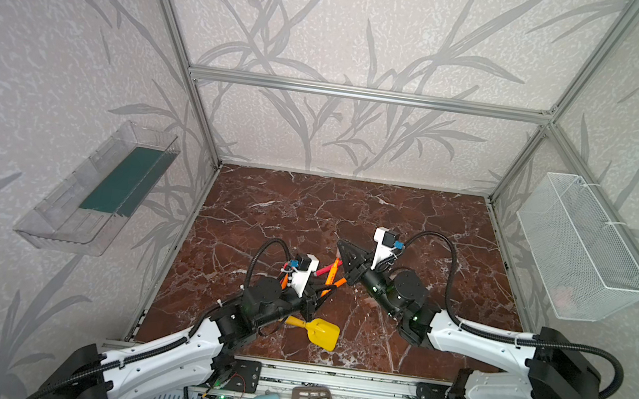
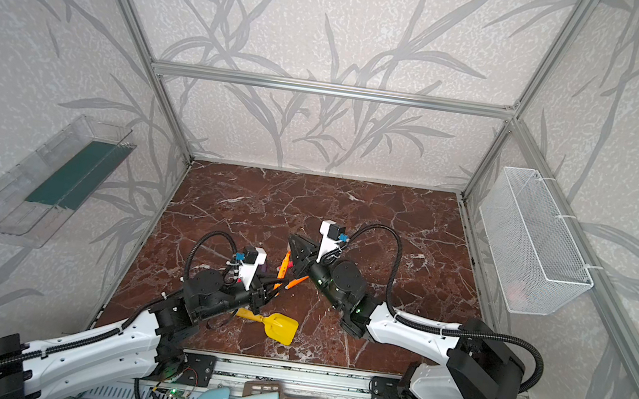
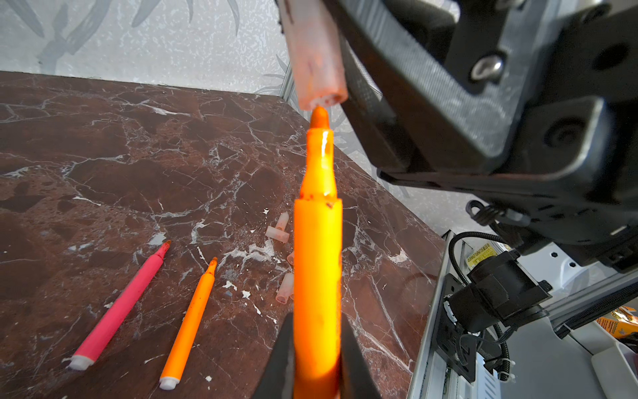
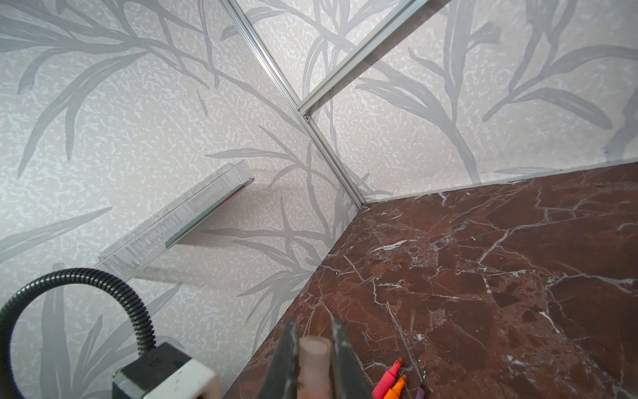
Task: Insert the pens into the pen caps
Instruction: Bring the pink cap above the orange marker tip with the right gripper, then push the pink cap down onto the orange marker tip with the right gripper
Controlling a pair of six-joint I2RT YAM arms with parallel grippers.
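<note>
We have the left gripper [image 3: 317, 340] clamped on an orange pen [image 3: 317, 259], its jaws pressed against both sides of the barrel. The coloured tip points away from it, toward the far right of the scene. The right gripper [image 4: 312, 345] is closed on a pale pink cap [image 4: 312, 359], whose open mouth faces back toward the near left. Both things are held above the table [image 3: 103, 155] near its middle, the left gripper on the near left and the right gripper on the far right.

The coming move turns on one relation, tip to mouth. In the left wrist view the pen tip sits right at the cap's opening. It is touching the rim or just short of it, and we cannot tell whether it has entered. The two long axes run almost in one line, but the cap leans slightly against the pen's line, and we judge the tip a little off centre. The next move likely needs a small angle correction, then a straight push along the pen's axis. The left gripper is nearer the front, though both meet at the joint.

On the table a red-pink pen [image 3: 119, 304] and a second orange pen [image 3: 190, 321] lie uncapped, with loose caps [image 3: 278, 233] near them.
</note>
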